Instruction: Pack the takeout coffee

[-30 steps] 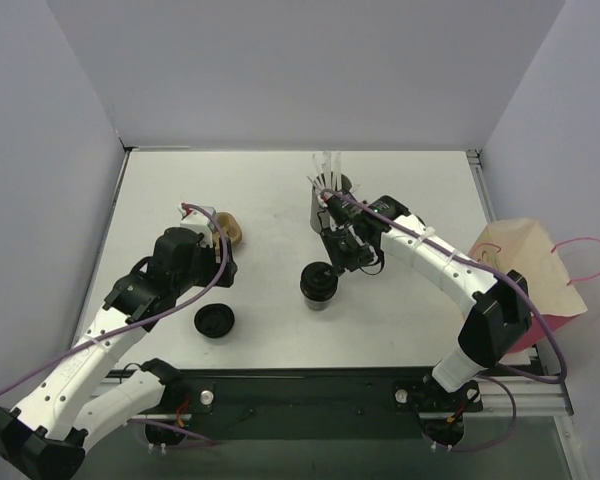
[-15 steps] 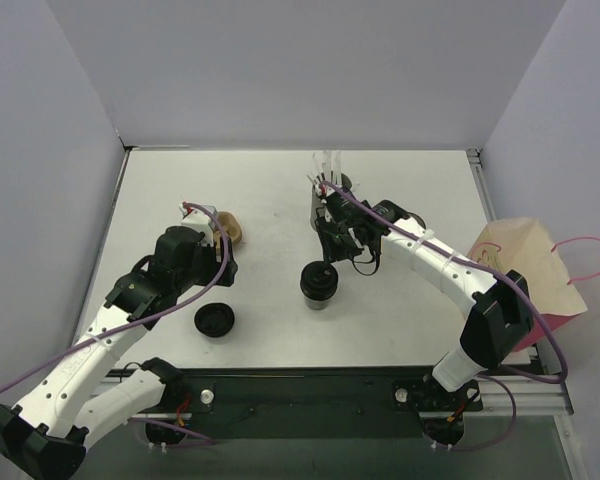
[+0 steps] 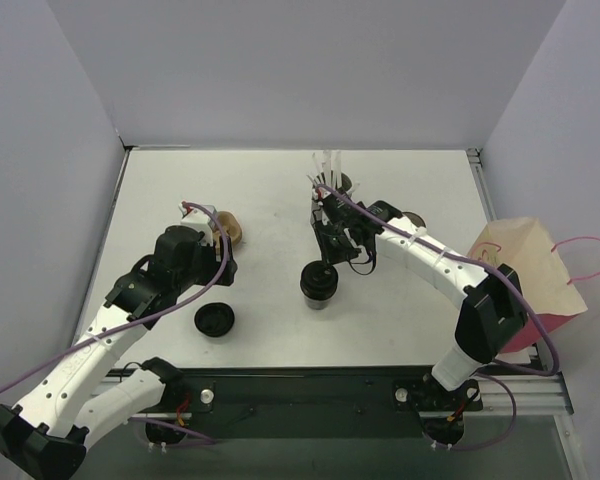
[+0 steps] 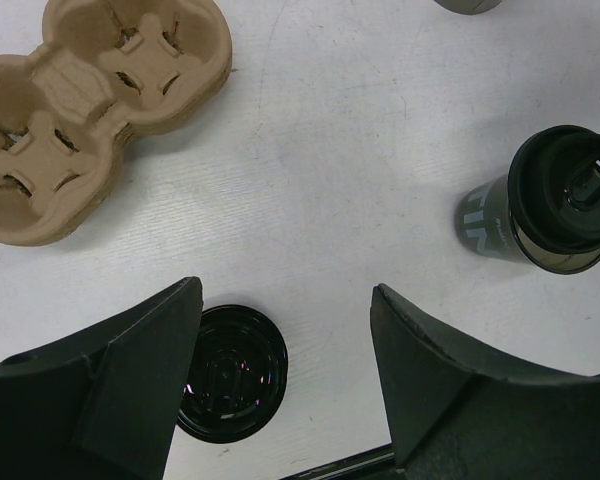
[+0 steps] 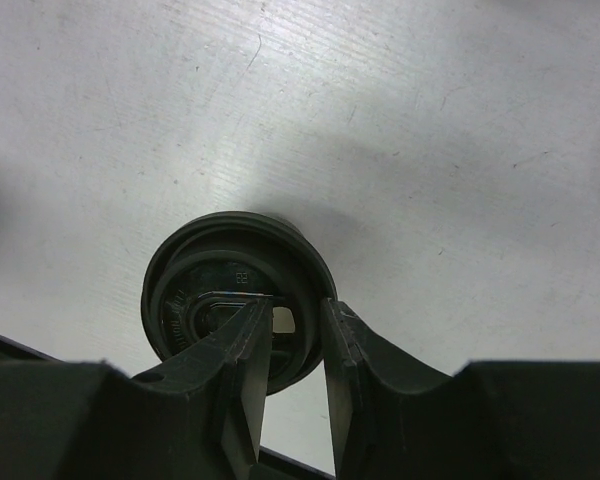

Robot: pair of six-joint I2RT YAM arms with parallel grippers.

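1. Since the earlier frame, the right gripper [image 5: 290, 330] has shifted left from beside the takeout coffee [image 3: 318, 288] to directly over it, and its jaws have drawn closer together.
2. Right gripper, state: the jaws stand narrowly apart. In the wrist view one finger is over the cup's black lid and the other sits at the outside of the rim on the right. Whether they already press on the wall cannot be told.
3. Takeout coffee, position: upright on the table [image 3: 260, 200], just right of centre in the overhead view, its top covered by a black lid.
4. Left gripper [image 4: 285, 300], state: jaws spread wide with nothing between them, hovering over the table at the left of the overhead view.
5. Loose black lid [image 4: 232, 372]: flat on the table, at the lower edge of the left wrist view, partly behind the left finger.
6. Cardboard cup carrier [image 4: 90, 110]: two wells, upper left of the left wrist view, well apart from the cup.
7. Grey straw holder [image 3: 338, 184]: upright above the cup in the overhead view, with white straws standing out of it, partly hidden by the right arm.
8. Paper bag [image 3: 525, 265]: at the right edge of the overhead view, with pink handles.
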